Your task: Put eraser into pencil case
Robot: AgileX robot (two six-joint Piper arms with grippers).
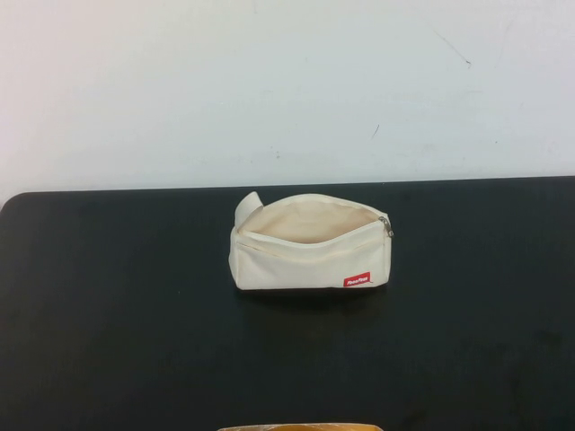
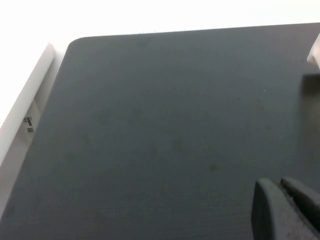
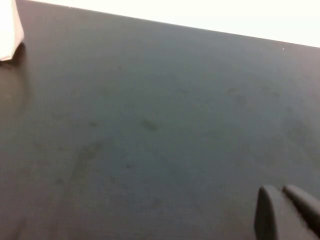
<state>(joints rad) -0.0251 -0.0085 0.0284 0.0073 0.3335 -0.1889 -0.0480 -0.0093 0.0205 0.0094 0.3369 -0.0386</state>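
Note:
The pencil case [image 1: 310, 244] is a cream-white pouch with a red label. It lies in the middle of the black table [image 1: 108, 314] with its zipper open and its mouth gaping upward. No eraser shows in any view. My left gripper [image 2: 281, 186] is shut and empty, low over bare table to the left of the pouch, whose edge shows in the left wrist view [image 2: 315, 50]. My right gripper [image 3: 278, 190] is shut and empty over bare table to the right of the pouch, a corner of which shows in the right wrist view [image 3: 9, 30]. Neither gripper shows in the high view.
A white wall [image 1: 287, 90] rises behind the table's far edge. A thin tan strip [image 1: 301, 427] shows at the near edge of the high view. The table's rounded far left corner [image 2: 75, 45] shows in the left wrist view.

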